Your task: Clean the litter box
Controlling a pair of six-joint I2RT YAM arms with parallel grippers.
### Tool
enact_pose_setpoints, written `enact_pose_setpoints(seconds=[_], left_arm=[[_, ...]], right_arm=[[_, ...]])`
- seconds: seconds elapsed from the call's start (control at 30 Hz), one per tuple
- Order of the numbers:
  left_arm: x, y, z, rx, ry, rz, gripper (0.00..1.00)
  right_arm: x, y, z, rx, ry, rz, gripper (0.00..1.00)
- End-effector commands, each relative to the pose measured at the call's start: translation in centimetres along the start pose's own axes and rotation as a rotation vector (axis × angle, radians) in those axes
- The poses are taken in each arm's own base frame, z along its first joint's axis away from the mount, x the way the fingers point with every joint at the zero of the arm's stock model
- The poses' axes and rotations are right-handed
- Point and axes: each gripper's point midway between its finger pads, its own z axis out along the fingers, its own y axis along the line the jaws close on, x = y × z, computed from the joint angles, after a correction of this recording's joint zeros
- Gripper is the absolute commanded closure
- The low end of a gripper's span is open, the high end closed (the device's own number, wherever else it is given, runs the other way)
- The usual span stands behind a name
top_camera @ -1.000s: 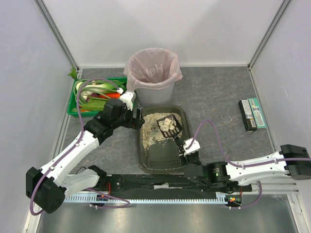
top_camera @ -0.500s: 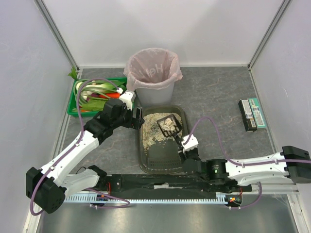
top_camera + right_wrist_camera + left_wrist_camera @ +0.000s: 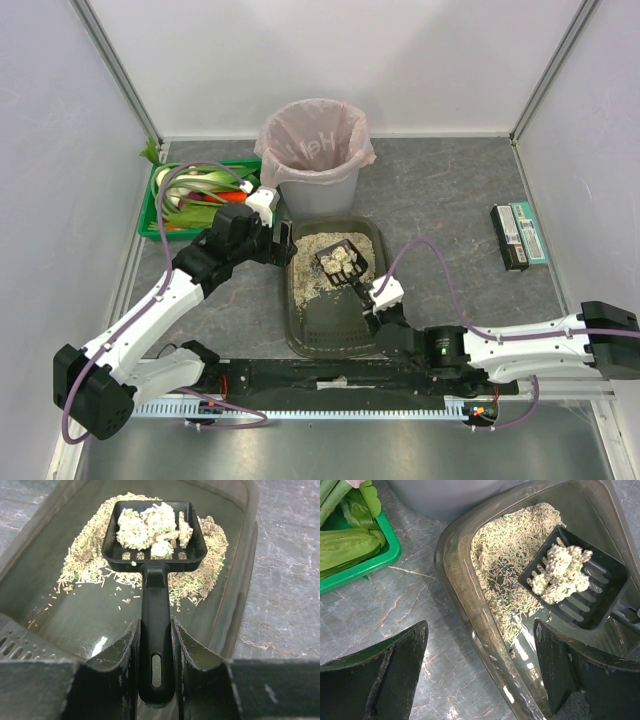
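Observation:
The dark olive-grey litter box [image 3: 297, 318] lies in the middle of the table, with beige litter [image 3: 318, 272] in its far half. My right gripper [image 3: 372, 300] is shut on the handle [image 3: 154, 645] of a black slotted scoop [image 3: 340, 262]. It holds the scoop over the litter with whitish clumps [image 3: 150, 526] in it. My left gripper [image 3: 283, 243] is open. In the left wrist view its fingers [image 3: 395, 675] straddle the box's left rim [image 3: 465, 597] without closing on it. The scoop [image 3: 585, 592] also shows there.
A grey bin with a pink bag [image 3: 315, 150] stands just behind the litter box. A green crate of vegetables [image 3: 195, 195] sits at the back left, close to my left gripper. A black and a teal-green flat box [image 3: 520, 235] lie at the right.
My right gripper has shifted a little left and forward, carrying the loaded scoop slightly left over the litter. The left arm has not moved.

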Motion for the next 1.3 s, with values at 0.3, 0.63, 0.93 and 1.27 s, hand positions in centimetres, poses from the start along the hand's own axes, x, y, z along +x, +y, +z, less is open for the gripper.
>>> enact_pose_setpoints(seconds=[0.3, 0.63, 0.93, 1.27], left_arm=[[-2.6, 0.7, -1.2, 0.011, -0.103, -0.017, 0.08], [-4.3, 4.1, -3.6, -0.151, -0.22, -0.02, 0.08], [-4.2, 2.8, -2.7, -0.023, -0.175, -0.087, 0.07], [-3.8, 3.1, -2.6, -0.027, -0.168, -0.094, 0.08]], right_arm=[[-5.5, -0.5, -1.9, -0.037, -0.066, 0.081, 1.0], [-11.2, -0.3, -4.5, -0.162, -0.099, 0.093, 1.0], [-16.7, 0.7, -4.9, -0.162, -0.089, 0.086, 1.0], [-26.8, 0.0, -2.9, -0.113, -0.184, 0.083, 1.0]])
